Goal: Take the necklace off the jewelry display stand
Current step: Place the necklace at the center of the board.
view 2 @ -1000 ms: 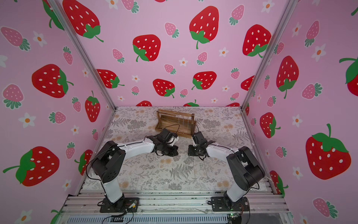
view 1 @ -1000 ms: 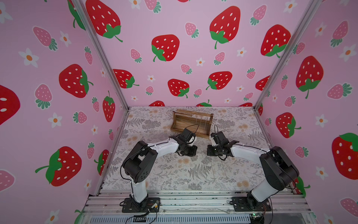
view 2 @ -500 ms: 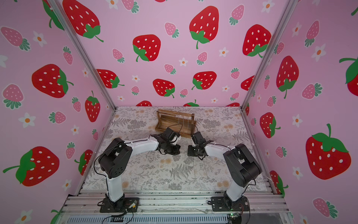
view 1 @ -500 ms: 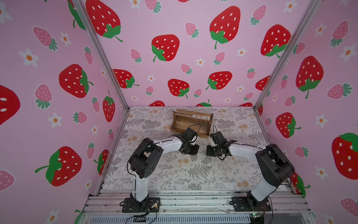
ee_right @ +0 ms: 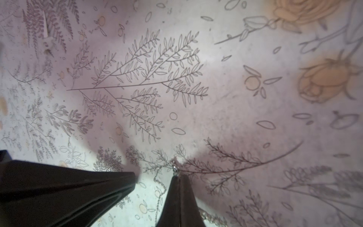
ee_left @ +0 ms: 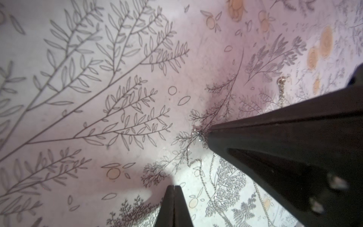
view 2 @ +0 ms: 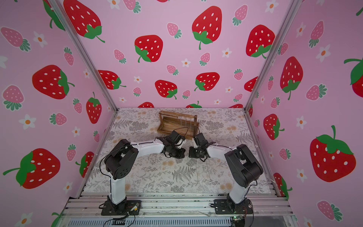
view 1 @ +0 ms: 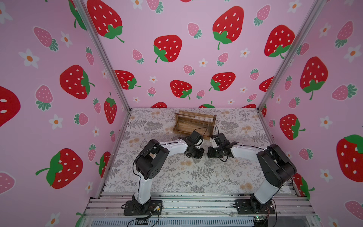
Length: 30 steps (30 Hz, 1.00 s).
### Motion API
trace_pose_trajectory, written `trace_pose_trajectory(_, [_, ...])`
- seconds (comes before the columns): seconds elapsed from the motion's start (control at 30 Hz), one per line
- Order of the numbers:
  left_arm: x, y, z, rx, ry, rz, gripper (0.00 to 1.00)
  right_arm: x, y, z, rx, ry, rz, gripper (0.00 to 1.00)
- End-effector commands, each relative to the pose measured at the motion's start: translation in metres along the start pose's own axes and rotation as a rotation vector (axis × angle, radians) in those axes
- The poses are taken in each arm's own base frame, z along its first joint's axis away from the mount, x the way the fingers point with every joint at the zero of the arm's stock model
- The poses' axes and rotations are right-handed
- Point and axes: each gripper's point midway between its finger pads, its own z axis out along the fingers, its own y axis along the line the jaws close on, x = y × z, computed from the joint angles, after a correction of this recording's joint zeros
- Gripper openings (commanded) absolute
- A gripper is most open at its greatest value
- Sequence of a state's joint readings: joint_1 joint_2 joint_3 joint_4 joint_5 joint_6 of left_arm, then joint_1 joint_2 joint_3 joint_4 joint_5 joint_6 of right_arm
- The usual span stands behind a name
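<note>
Set-down step: right claw (ee_right: 179, 177) pinches the necklace (ee_right: 174, 167) against the desk (ee_right: 235, 118) middle; left claw (ee_left: 174, 187) pressed together, empty. The next move likely calls for releasing and lifting clear.

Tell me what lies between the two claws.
A stretch of the necklace lies on the floral mat between the left claw and right claw, seen in both wrist views.

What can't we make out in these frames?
- Right wrist view: the necklace clasp sits at the fingers of the shut right gripper; pinched or just touching, unclear. Chain runs off the bottom edge.
- Left wrist view: the right gripper covers part of the chain beyond the shut left gripper.
- Both top views: strands on the jewelry display stand too thin to count; wrists hide both fingertips.
</note>
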State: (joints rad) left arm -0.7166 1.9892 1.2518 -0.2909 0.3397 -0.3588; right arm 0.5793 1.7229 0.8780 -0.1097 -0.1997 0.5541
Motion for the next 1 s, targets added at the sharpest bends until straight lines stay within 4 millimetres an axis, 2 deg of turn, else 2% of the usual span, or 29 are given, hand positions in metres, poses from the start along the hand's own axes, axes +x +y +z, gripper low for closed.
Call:
trace_pose_trajectory(0.0, [-0.003, 0.000, 0.007, -0.012, 0.010, 0.016, 0.00, 0.001, 0.004, 0.005, -0.029, 0.022, 0.017, 0.00])
trace_pose_trajectory(0.2, [-0.003, -0.004, 0.011, -0.002, 0.009, 0.020, 0.00, -0.003, 0.004, 0.009, -0.026, 0.009, 0.024, 0.00])
trace_pose_trajectory(0.53, [-0.005, -0.006, 0.019, 0.008, 0.010, 0.020, 0.00, -0.006, -0.007, 0.021, 0.030, -0.002, 0.061, 0.00])
trace_pose_trajectory(0.97, [-0.006, -0.005, 0.023, 0.011, 0.009, 0.016, 0.00, -0.009, -0.004, 0.026, 0.014, 0.002, 0.071, 0.00])
